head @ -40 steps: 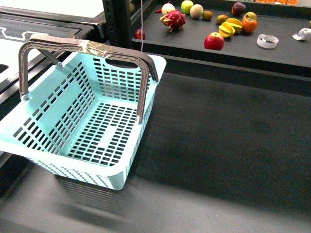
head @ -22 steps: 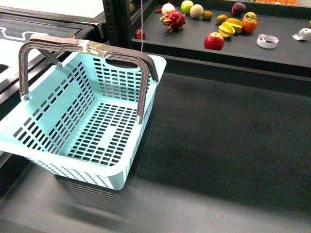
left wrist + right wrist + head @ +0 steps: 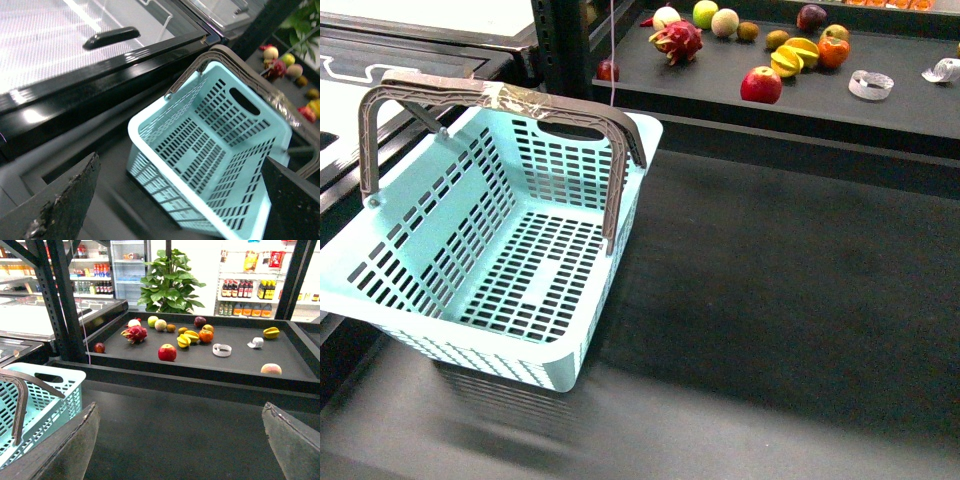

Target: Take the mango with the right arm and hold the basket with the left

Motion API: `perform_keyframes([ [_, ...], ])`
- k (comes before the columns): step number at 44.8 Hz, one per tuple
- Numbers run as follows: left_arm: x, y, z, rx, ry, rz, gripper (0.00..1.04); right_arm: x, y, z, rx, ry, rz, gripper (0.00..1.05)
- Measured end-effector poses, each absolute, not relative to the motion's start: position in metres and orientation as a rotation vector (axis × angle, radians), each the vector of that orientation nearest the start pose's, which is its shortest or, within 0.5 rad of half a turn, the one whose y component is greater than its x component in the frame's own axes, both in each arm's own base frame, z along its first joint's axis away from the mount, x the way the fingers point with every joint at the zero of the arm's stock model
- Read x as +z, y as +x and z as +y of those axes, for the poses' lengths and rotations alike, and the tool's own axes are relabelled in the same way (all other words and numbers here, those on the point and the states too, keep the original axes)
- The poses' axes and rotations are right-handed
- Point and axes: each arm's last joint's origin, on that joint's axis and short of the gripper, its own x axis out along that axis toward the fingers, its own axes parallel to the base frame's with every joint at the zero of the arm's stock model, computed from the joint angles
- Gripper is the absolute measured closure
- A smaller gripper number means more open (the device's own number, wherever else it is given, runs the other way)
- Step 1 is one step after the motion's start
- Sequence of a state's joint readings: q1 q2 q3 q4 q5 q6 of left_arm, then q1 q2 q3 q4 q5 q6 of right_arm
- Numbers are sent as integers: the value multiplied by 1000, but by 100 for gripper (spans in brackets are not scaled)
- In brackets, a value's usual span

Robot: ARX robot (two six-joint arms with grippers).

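The mango (image 3: 270, 369) lay near the front edge of the black shelf (image 3: 235, 360), apart from the other fruit; the basket (image 3: 470, 250) stood empty below. The left gripper (image 3: 180, 159) and the right gripper (image 3: 180, 407) both gaped wide, grasping nothing.

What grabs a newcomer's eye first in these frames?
The empty light teal basket fills the left of the front view, its two taped handles raised together. Behind it to the right, a black shelf holds scattered fruit, with the pink dragon fruit and the red apple standing out most.
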State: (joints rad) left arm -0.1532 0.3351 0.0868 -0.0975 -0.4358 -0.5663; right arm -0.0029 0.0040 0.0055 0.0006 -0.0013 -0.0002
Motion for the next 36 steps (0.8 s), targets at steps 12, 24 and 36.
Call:
perform_keyframes([
  [12,166,206,-18,316,-864,233,8,165,98,0,-2,0,-2,8],
  [24,130,289,-42,327,-953,371,8,165,98,0,-2,0,-2,8],
  [36,117,362,-63,271,-1080,356,8,165,98,0,-2,0,-2,8],
])
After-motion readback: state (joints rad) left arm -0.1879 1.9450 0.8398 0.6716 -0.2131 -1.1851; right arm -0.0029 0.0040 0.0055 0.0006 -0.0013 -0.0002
